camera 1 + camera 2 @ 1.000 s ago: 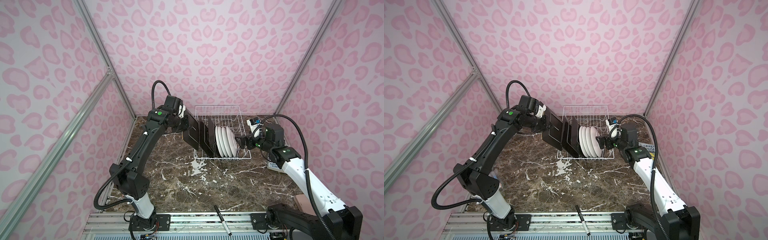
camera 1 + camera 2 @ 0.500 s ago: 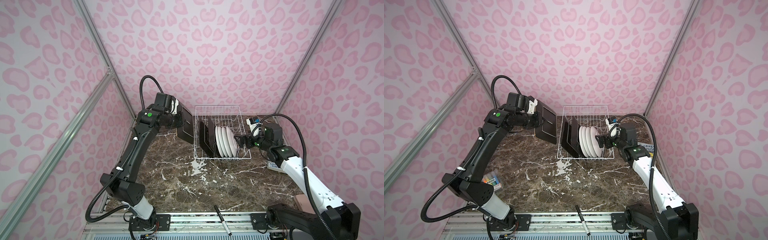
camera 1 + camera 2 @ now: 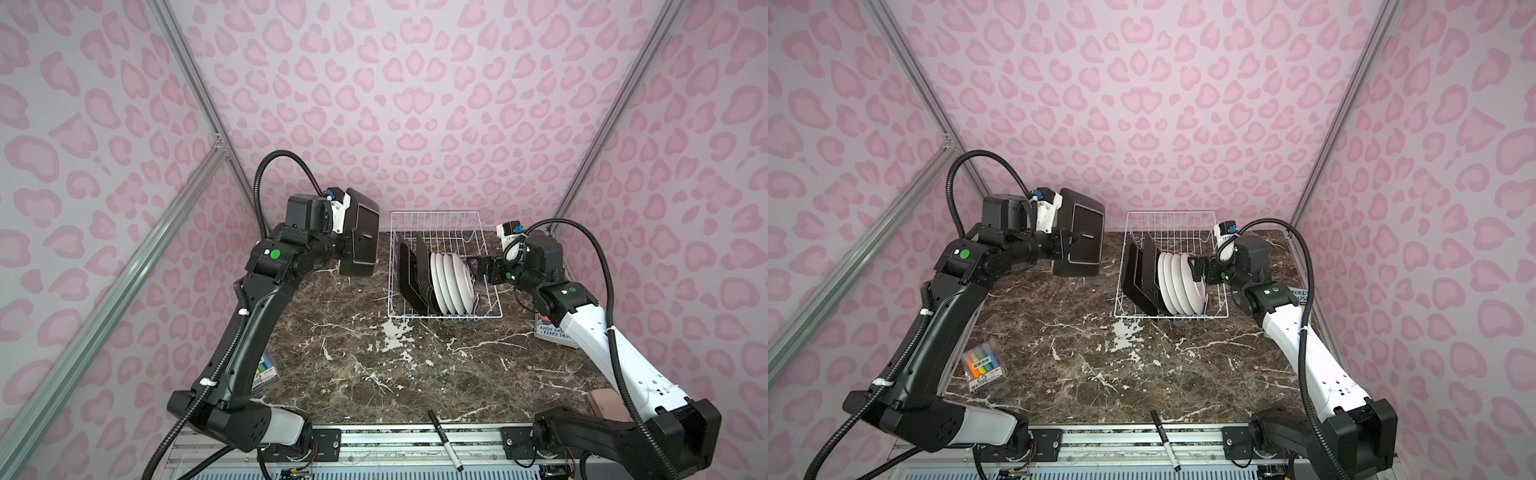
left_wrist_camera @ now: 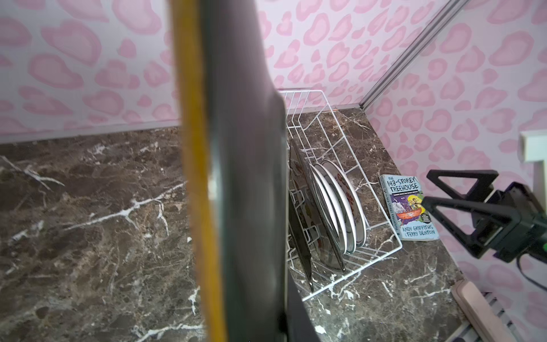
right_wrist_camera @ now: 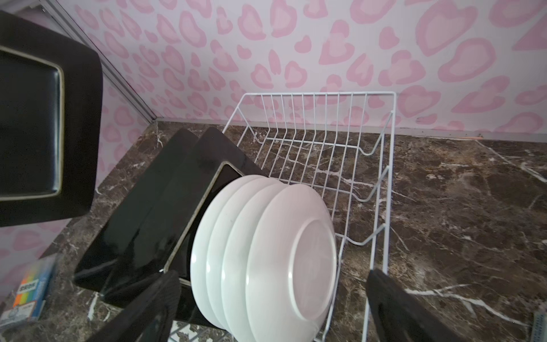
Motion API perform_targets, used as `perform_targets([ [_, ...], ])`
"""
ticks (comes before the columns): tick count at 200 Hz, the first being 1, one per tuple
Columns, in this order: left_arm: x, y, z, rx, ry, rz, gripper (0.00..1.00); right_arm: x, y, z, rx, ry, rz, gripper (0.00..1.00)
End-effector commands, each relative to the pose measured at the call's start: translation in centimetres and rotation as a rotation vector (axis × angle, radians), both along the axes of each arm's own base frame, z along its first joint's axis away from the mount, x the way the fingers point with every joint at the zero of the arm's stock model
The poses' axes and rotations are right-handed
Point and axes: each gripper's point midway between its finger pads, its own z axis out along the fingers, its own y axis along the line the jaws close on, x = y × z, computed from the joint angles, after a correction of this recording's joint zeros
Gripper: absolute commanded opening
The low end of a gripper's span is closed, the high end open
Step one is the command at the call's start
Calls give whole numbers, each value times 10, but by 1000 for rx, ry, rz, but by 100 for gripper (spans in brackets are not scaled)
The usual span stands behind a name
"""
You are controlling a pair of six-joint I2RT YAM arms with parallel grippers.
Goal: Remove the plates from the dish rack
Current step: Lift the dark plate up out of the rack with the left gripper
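Left gripper (image 3: pixel 1068 245): fingers nearly shut on the rim of one square plate (image 3: pixel 1084 243). It is held on edge, dark back showing, in the air above the tabletop (image 3: pixel 1084 365). In both top views it is at 9 o'clock from the dish rack (image 3: pixel 434 213) and clear of the wires.

Right gripper (image 3: pixel 478 271): fingers (image 5: pixel 396 308) spread wide, holding nothing. It is at 3 o'clock of the rack's row, just beside the outermost of the round white plates (image 3: pixel 454 282), and I cannot tell whether they touch.

Rack contents: four round white plates on edge at the 3 o'clock end. There appear to be two dark square plates (image 3: pixel 409 270) at the 9 o'clock end. The row runs 9 to 3, with the backs towards 3.

Judgement: the held plate needs tipping from on-edge to flat, and there is bare tabletop at 6 o'clock of it. The right arm is the nearer one to the round plates. That plate's broad back faces the right gripper, so its rim is the part to take.
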Motion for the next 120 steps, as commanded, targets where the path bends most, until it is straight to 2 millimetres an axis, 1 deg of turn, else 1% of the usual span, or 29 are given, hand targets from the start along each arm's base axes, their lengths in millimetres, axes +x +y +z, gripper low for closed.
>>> perform_targets([
  [1, 15, 7, 63, 41, -372, 22, 3, 0, 4, 6, 114, 45, -42, 100],
  [16, 8, 9, 69, 87, -450, 10, 3, 1, 10, 16, 171, 35, -28, 100],
  [29, 2, 8, 70, 132, -497, -16, 3, 3, 14, 23, 206, 32, -23, 100],
  [63, -6, 3, 66, 262, -598, -79, 3, 8, 22, 39, 273, 33, -6, 100],
  [79, -6, 2, 68, 303, -661, -79, 3, 13, 25, 43, 299, 46, -10, 100],
  [105, -6, -4, 71, 422, -784, -127, 3, 21, 28, 40, 322, 78, -23, 100],
  [120, -3, -9, 67, 500, -807, -156, 3, 24, 32, 43, 345, 89, -9, 100],
])
